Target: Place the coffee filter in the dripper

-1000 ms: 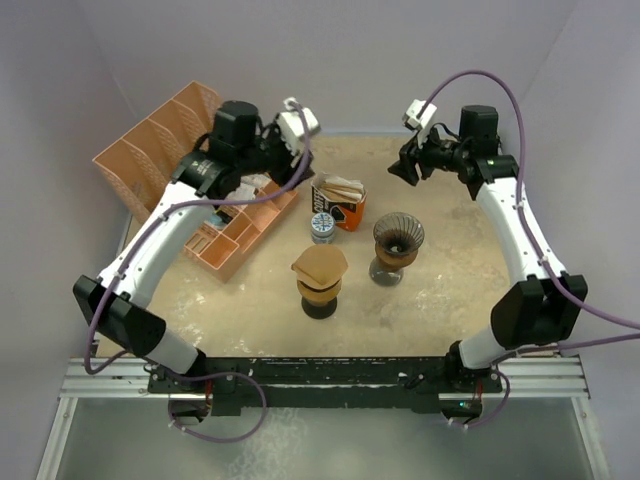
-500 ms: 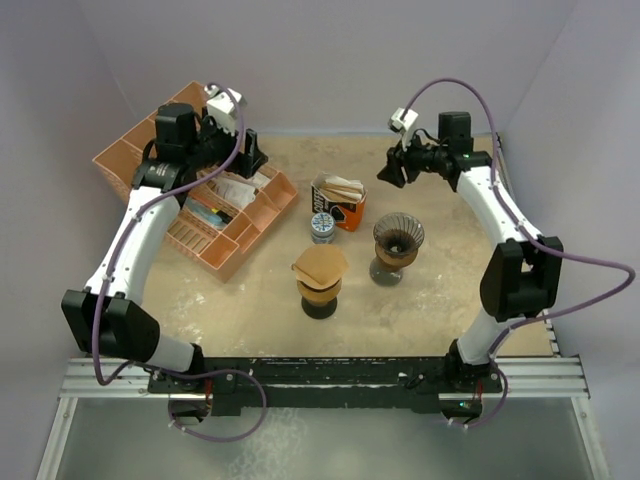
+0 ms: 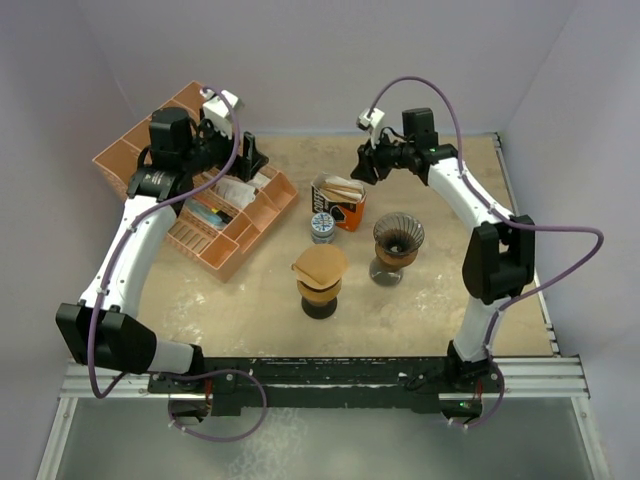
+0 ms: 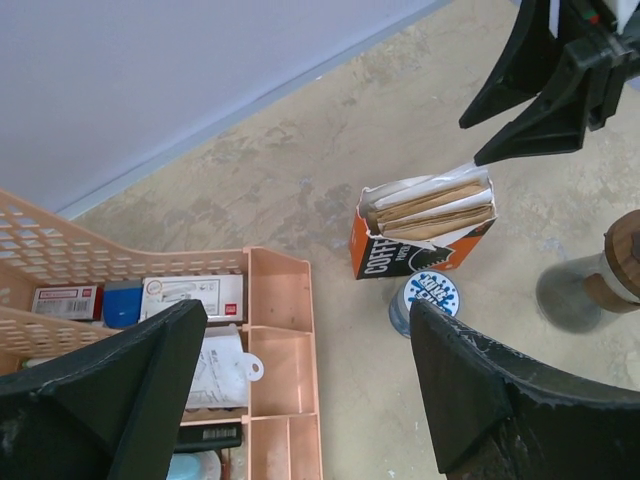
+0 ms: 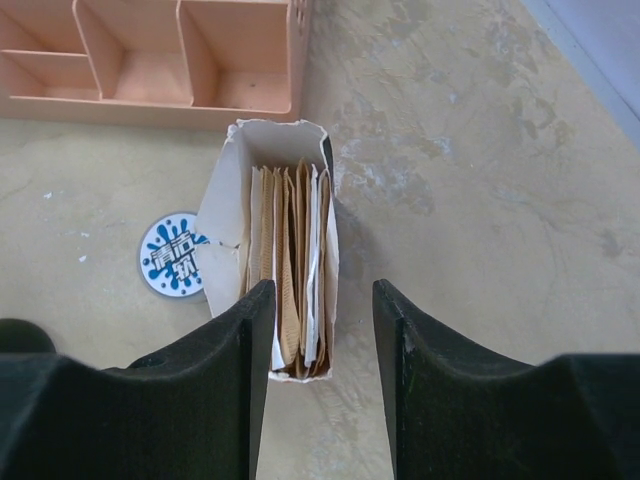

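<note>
I am holding my right hand (image 5: 322, 298) parted and empty above the filter box (image 5: 222, 215). I am risking pinching several packed filters (image 5: 290, 250) at once, or tipping the box.

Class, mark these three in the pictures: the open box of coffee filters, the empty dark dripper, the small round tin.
box of coffee filters (image 4: 400, 255): left wrist view, orange front face.
empty dripper (image 3: 398, 232): top view, dark cone.
round tin (image 5: 172, 255): right wrist view, printed lid.
</note>
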Robot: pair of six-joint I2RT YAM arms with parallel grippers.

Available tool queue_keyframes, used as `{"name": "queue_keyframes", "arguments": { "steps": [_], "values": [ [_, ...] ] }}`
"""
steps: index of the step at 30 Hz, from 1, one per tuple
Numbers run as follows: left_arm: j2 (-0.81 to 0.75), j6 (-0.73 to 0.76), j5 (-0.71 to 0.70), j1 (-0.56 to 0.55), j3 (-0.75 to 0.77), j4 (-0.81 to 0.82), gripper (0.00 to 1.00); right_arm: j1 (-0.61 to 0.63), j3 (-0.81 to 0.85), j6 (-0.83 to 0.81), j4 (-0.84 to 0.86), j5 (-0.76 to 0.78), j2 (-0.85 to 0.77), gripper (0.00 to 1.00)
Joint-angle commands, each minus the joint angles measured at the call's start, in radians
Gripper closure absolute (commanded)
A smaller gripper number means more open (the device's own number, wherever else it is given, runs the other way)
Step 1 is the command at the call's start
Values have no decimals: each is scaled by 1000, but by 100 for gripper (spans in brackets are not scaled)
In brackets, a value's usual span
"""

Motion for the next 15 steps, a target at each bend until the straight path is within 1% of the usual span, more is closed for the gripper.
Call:
{"name": "queue_keyframes", "arguments": {
  "steps": [1, 15],
  "values": [
    [-33, -21, 46, 1, 7, 66, 17, 8, 46, 24, 31, 38, 14, 56],
    [-43, -6, 48, 1, -9, 61, 17, 20, 33, -1, -11, 37, 26, 71]
  ]
}}
